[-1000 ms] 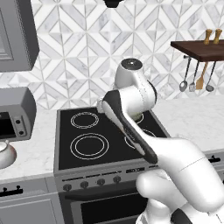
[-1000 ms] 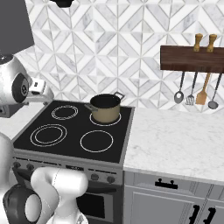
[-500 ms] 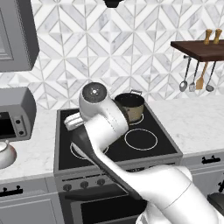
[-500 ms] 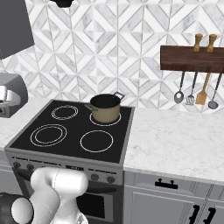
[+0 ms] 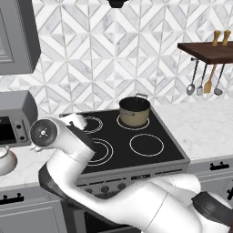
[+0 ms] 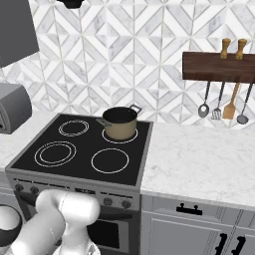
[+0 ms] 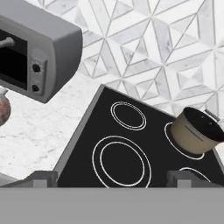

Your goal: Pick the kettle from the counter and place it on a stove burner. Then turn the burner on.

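On the white marble-look table (image 5: 27, 164) left of the black glass cooktop (image 5: 150, 132), the small round white kettle with pinkish floral print (image 5: 5, 160) stands at the picture's left edge, just below the grey microwave (image 5: 16, 120); it is untouched and apart from the arm. The task is judged to be at its start: kettle not yet grasped, nothing set on the widest double-ring stove burner (image 5: 99, 151), burner not yet turned on; all three steps remain.

The hand (image 7: 112, 177) shows in the hand view as two small dark fingertips (image 7: 41, 177) rising at the bottom, set wide apart with nothing between them; it holds nothing.

The left base view shows the arm's white elbow over the cooktop's left side, partly covering the wide burner, and the kettle at the table's edge. The hand view shows that burner (image 7: 121, 161) almost in full, and a sliver of the kettle (image 7: 2, 109) at the left margin. The right base view shows the tan pot with black rim (image 6: 119, 122) on a rear ring, the control knobs (image 6: 107, 201) along the stove front, and the hanging utensils (image 6: 224, 102).
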